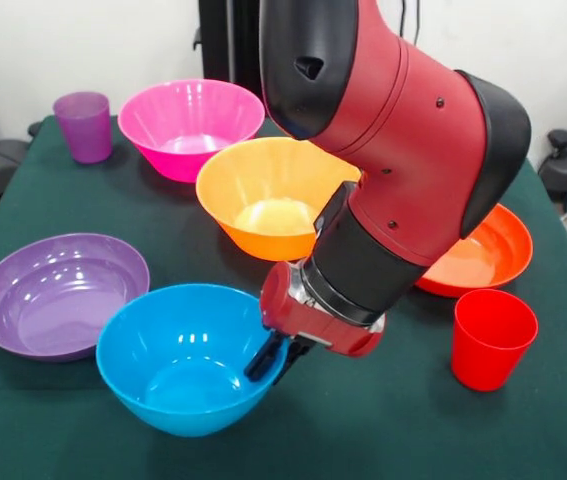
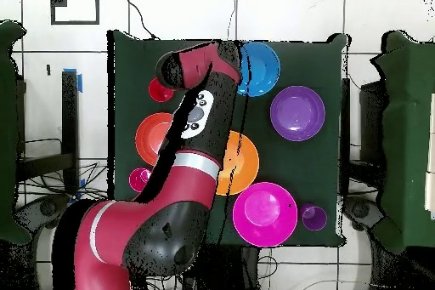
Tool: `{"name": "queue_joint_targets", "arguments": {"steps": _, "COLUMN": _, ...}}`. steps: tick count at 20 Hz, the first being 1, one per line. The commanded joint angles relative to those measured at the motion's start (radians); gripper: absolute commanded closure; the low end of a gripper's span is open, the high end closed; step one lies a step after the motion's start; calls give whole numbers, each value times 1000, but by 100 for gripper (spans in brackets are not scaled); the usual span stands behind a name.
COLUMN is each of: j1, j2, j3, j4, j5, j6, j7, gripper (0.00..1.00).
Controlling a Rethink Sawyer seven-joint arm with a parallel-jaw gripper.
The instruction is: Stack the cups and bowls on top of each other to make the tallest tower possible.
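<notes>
My gripper (image 1: 273,362) is at the right rim of the blue bowl (image 1: 183,355), which is at the front of the table. Its black fingers (image 1: 260,358) straddle the rim, one inside and one outside, and look closed on it. An orange bowl (image 1: 263,195) sits mid-table behind my wrist, with a pink bowl (image 1: 188,125) beyond it. A purple bowl (image 1: 58,292) lies at the left. A red-orange bowl (image 1: 488,255) is partly hidden by my arm. A red cup (image 1: 491,338) stands at the right and a purple cup (image 1: 85,125) at the far left. Nothing is stacked.
The overhead view shows the same spread: blue bowl (image 2: 263,67), purple bowl (image 2: 297,113), orange bowl (image 2: 244,163), pink bowl (image 2: 265,213), purple cup (image 2: 313,217), red-orange bowl (image 2: 151,138), red cup (image 2: 159,91). A small pink cup (image 2: 139,179) sits beside my arm.
</notes>
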Motion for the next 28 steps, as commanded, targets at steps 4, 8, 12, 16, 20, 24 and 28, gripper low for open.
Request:
{"name": "queue_joint_targets", "arguments": {"steps": 4, "j1": 45, "j2": -13, "j3": 27, "j4": 101, "j5": -8, "j6": -7, "j7": 232, "gripper": 100}}
{"name": "queue_joint_targets", "arguments": {"steps": 8, "j1": 49, "j2": -6, "j3": 24, "j4": 80, "j5": -4, "j6": 16, "j7": 225, "gripper": 100}}
{"name": "queue_joint_targets", "arguments": {"steps": 12, "j1": 58, "j2": -12, "j3": 33, "j4": 90, "j5": 0, "j6": 13, "j7": 224, "gripper": 100}}
{"name": "queue_joint_targets", "arguments": {"steps": 16, "j1": 62, "j2": -10, "j3": 29, "j4": 85, "j5": 2, "j6": 23, "j7": 228, "gripper": 100}}
{"name": "queue_joint_targets", "arguments": {"steps": 20, "j1": 67, "j2": -11, "j3": 26, "j4": 89, "j5": 5, "j6": 23, "j7": 239, "gripper": 100}}
{"name": "queue_joint_targets", "arguments": {"steps": 24, "j1": 70, "j2": -9, "j3": 27, "j4": 88, "j5": 5, "j6": 21, "j7": 240, "gripper": 100}}
{"name": "queue_joint_targets", "arguments": {"steps": 28, "j1": 67, "j2": -5, "j3": 32, "j4": 83, "j5": 1, "j6": 15, "j7": 225, "gripper": 100}}
